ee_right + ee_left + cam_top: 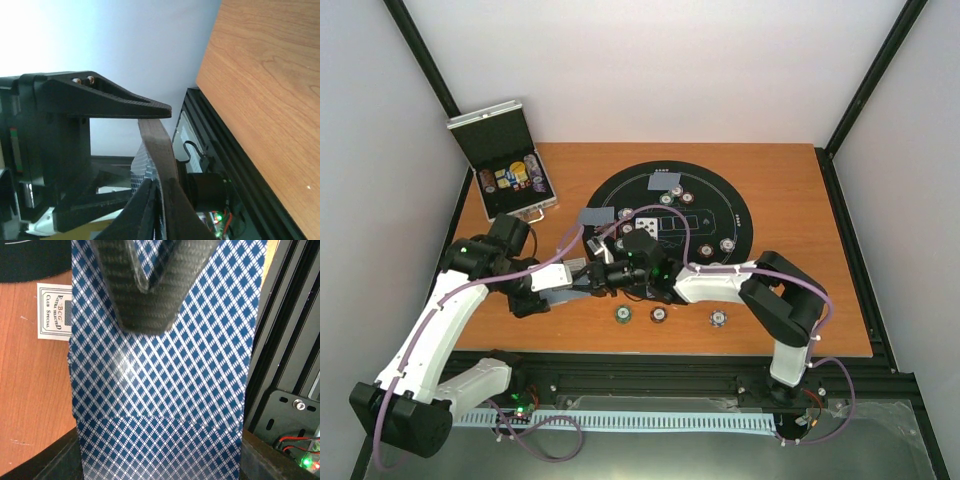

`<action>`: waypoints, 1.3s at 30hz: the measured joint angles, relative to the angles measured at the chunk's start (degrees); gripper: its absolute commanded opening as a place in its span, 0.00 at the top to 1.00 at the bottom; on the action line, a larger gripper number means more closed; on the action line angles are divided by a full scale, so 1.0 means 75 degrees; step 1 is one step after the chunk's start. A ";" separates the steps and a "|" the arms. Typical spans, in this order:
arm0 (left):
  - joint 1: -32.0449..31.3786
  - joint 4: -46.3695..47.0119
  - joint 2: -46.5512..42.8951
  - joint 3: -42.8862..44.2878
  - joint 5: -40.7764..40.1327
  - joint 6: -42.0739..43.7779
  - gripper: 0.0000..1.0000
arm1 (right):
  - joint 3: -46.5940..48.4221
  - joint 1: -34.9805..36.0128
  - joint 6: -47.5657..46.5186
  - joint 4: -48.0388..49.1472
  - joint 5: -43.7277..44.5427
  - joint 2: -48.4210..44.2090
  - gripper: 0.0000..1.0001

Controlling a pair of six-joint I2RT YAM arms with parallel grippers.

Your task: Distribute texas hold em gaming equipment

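Observation:
My left gripper (572, 277) is shut on a small deck of cards (160, 390) with blue-and-white diamond backs, held above the table's near edge; the deck fills the left wrist view. My right gripper (612, 274) meets it from the right. One of its dark fingers (145, 285) lies over the top card, and in the right wrist view its fingertips (172, 197) are pinched on a patterned card (142, 172). Green (623, 313), maroon (659, 314) and purple-white (718, 318) chips lie on the wood near the front.
A round black mat (720, 200) holds several chips, two face-down cards (665, 180) and a face-up card (647, 227). An open metal case (505, 165) of chips stands at the back left. A white label card (54, 311) lies on the wood. The black frame rail (285, 340) runs along the front.

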 measured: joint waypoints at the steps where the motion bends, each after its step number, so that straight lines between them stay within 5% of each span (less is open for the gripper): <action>1: 0.0000 -0.0032 0.0000 -0.0020 -0.0093 0.0003 0.99 | 0.0000 -0.0009 -0.0023 -0.0087 0.0017 -0.0038 0.97; 19: 0.0000 0.0032 -0.0114 -0.0198 -0.0239 0.0050 0.99 | -0.0041 -0.0764 -0.1195 -0.2538 0.0079 -0.0979 0.97; 26: 0.0003 0.0029 -0.0166 -0.0207 -0.0251 0.0050 0.99 | 0.1265 -0.1842 -0.3249 -0.5671 0.0189 -0.1020 0.97; 32: 0.0003 0.0029 -0.0184 -0.0274 -0.0280 0.0050 0.99 | 0.4278 -0.2594 -0.6041 -0.8664 0.2774 -0.0050 0.97; 39: 0.0003 0.0029 -0.0181 -0.0274 -0.0274 0.0044 0.99 | 0.5330 -0.2486 -0.9107 -0.9206 0.7361 0.1469 0.97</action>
